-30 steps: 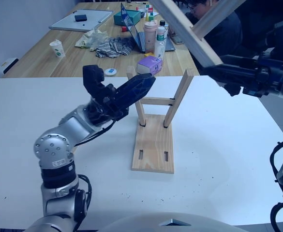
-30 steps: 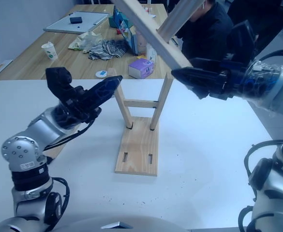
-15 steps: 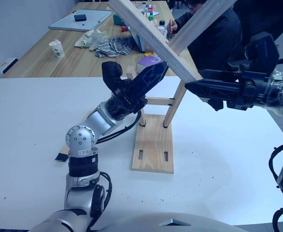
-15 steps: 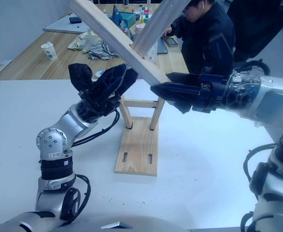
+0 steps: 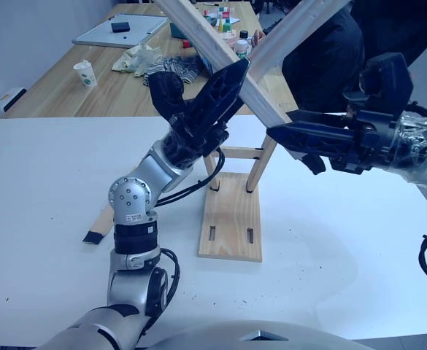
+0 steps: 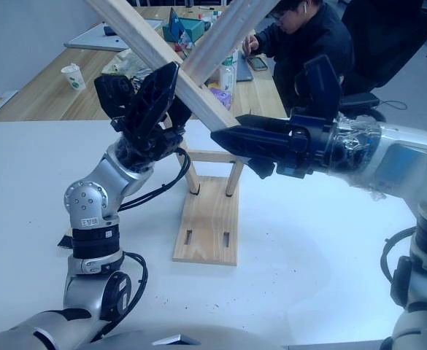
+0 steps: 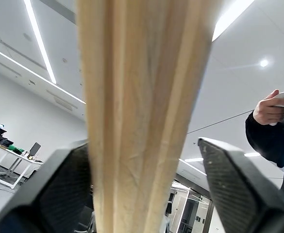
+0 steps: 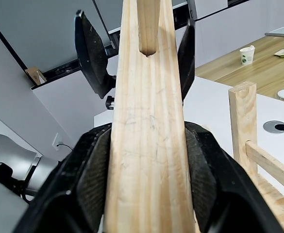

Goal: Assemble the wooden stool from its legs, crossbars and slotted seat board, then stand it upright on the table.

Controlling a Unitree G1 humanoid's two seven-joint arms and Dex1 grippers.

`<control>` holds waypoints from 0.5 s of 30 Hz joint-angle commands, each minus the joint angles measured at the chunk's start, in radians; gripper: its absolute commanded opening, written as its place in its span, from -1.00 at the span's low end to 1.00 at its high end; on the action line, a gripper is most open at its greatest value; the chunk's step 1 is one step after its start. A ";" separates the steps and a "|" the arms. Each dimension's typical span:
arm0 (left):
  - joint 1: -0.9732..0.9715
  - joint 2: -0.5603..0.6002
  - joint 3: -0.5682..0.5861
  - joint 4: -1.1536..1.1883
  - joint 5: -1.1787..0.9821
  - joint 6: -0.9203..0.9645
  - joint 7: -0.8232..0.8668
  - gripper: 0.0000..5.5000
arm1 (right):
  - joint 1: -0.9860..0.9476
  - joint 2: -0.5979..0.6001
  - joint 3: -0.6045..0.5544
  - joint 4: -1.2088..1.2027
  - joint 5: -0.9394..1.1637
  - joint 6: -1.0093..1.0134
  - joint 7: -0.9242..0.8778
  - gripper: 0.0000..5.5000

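Observation:
The slotted seat board (image 5: 231, 219) lies flat on the white table (image 5: 344, 240). Two legs (image 5: 260, 160) joined by a crossbar (image 5: 239, 152) stand in its far slots. My right gripper (image 5: 275, 133) is shut on the lower end of a second leg frame (image 5: 220, 44), held tilted in the air above the standing legs. Its crossbar (image 5: 293, 25) branches up to the right. My left gripper (image 5: 231, 76) is raised and open, its fingers (image 8: 91, 53) on either side of the held leg (image 8: 149, 97); a gap shows beside the wood in the left wrist view.
A loose wooden piece (image 5: 100, 226) with a dark end lies on the table to the left of the board. Behind the white table stands a wooden table (image 5: 60, 87) with a cup (image 5: 87, 73), bottles (image 5: 242, 47), cloth and boxes. The table's near right part is bare.
My left arm has swung up and to the right until its fingers straddle the held leg. My right gripper has carried the leg frame leftward, over the standing legs.

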 commanded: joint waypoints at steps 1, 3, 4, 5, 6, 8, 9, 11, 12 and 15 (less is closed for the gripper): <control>-0.024 0.011 -0.006 0.002 0.014 0.003 -0.015 0.06 | 0.007 -0.049 0.013 -0.015 0.035 -0.030 -0.006 -0.26; -0.026 0.014 -0.013 0.002 0.032 0.002 -0.020 -0.04 | 0.011 -0.060 0.022 -0.018 0.043 -0.041 -0.004 -0.26; -0.027 0.016 -0.020 0.001 0.046 0.002 -0.027 -0.09 | 0.013 -0.063 0.024 -0.019 0.044 -0.044 -0.004 -0.26; -0.028 0.017 -0.025 -0.002 0.057 0.001 -0.031 -0.15 | 0.016 -0.068 0.026 -0.021 0.046 -0.047 -0.001 -0.26; -0.029 0.018 -0.027 -0.001 0.065 0.000 -0.036 -0.20 | 0.018 -0.070 0.028 -0.022 0.047 -0.051 -0.001 -0.26; -0.030 0.017 -0.028 0.000 0.075 -0.002 -0.041 -0.23 | 0.023 -0.075 0.029 -0.024 0.050 -0.058 0.003 -0.26; -0.030 0.018 -0.029 0.000 0.079 -0.003 -0.042 -0.24 | 0.026 -0.078 0.028 -0.026 0.051 -0.060 0.006 -0.26; -0.034 0.020 -0.029 0.006 0.082 -0.003 -0.046 -0.24 | 0.031 -0.082 0.029 -0.029 0.056 -0.068 0.007 -0.26; -0.035 0.022 -0.028 0.007 0.082 -0.003 -0.047 -0.24 | 0.033 -0.086 0.032 -0.030 0.058 -0.074 0.009 -0.26; -0.036 0.030 -0.022 0.010 0.077 -0.002 -0.049 -0.24 | 0.039 -0.096 0.036 -0.030 0.061 -0.084 0.011 -0.26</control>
